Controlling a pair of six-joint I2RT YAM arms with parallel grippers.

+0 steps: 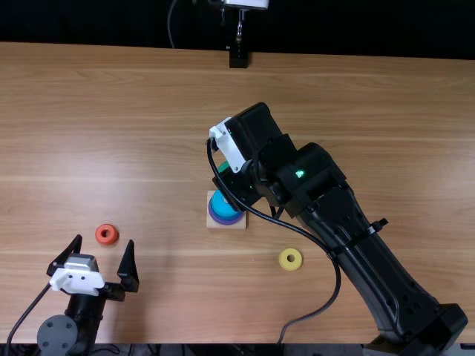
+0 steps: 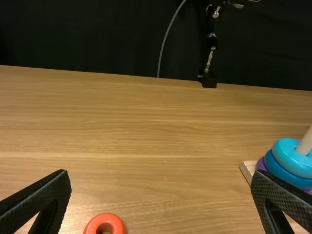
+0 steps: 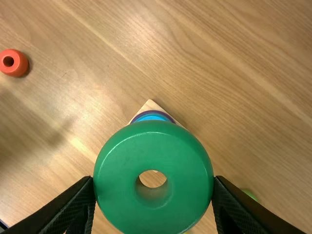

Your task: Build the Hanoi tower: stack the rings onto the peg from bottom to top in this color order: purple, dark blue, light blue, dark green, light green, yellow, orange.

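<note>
In the top view, my right gripper (image 1: 239, 187) is over the peg base (image 1: 236, 225), partly hidden by its arm, with the dark green ring (image 1: 223, 167) in its fingers. My right gripper (image 3: 153, 178) is shut on the dark green ring (image 3: 153, 214) in its wrist view, above the stack. The light blue ring (image 2: 291, 158) lies over dark blue (image 2: 280, 173) and purple (image 2: 260, 164) rings; the wooden peg (image 2: 306, 141) rises through them. Near the orange ring (image 1: 107, 234), my left gripper (image 1: 104, 241) stands open and unloaded; its wrist view shows this gripper (image 2: 160, 173) wide apart.
The yellow ring (image 1: 290, 259) lies on the table right of the base, nearer the front edge. A sliver of the light green ring (image 3: 250, 194) shows beside a right finger. The right arm and its looping cable (image 1: 338, 278) span the table's right side.
</note>
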